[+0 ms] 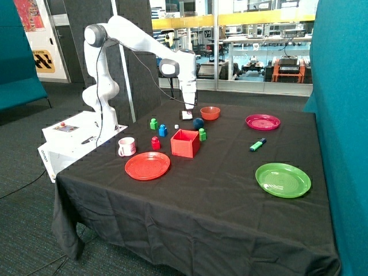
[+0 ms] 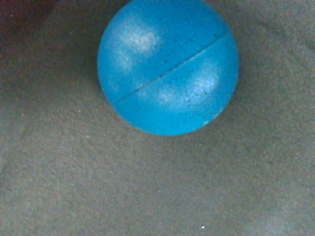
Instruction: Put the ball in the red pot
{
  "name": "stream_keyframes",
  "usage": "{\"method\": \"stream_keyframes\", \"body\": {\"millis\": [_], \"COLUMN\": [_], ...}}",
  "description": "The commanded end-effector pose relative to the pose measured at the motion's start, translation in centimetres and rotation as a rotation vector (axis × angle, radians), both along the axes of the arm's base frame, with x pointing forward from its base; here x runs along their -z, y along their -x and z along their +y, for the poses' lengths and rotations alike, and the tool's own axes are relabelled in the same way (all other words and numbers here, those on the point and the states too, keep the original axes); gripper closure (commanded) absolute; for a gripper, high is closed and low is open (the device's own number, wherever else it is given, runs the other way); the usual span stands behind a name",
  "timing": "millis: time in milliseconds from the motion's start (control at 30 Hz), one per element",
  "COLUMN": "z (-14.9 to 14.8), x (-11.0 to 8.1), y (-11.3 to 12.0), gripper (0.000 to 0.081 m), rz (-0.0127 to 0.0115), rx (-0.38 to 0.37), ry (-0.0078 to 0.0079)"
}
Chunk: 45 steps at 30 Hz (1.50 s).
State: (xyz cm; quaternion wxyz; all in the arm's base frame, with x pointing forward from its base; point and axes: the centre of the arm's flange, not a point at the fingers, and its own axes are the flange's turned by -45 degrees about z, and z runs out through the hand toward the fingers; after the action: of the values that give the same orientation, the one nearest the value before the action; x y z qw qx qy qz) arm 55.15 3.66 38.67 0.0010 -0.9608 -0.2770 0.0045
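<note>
The dark blue ball [image 1: 198, 123] lies on the black tablecloth, just behind the red pot [image 1: 185, 143] and in front of the orange-red bowl [image 1: 210, 112]. The red pot is an open-topped cube and looks empty. The gripper [image 1: 188, 110] hangs low over the cloth just beside the ball, on the side towards the robot's base. In the wrist view the ball [image 2: 168, 66] fills the upper middle, lying free on the cloth with a seam line across it. No part of the gripper shows in that view.
Around the pot stand a green block [image 1: 202, 134], blue block [image 1: 163, 130], another green block [image 1: 153, 123], red block [image 1: 155, 142] and pink-white mug [image 1: 126, 146]. A red plate [image 1: 148, 165], green plate [image 1: 283, 179], magenta plate [image 1: 263, 122] and marker [image 1: 257, 145] lie on the table.
</note>
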Motion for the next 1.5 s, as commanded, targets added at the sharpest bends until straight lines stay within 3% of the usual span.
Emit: {"method": "stream_keyframes", "body": {"millis": [0, 167, 700, 1467], "z": [0.5, 1.0, 3.4, 4.1], "x": [0.7, 1.3, 2.6, 4.0], "y": [0.3, 0.7, 0.4, -0.5], "gripper": [0.0063, 0.0009, 0.0018, 0.002], "rz": [-0.0093, -0.0093, -0.0093, -0.0093], "rx": [0.0, -0.005, -0.028, -0.012], "ry": [-0.0006, -0.0006, -0.0007, -0.0006]}}
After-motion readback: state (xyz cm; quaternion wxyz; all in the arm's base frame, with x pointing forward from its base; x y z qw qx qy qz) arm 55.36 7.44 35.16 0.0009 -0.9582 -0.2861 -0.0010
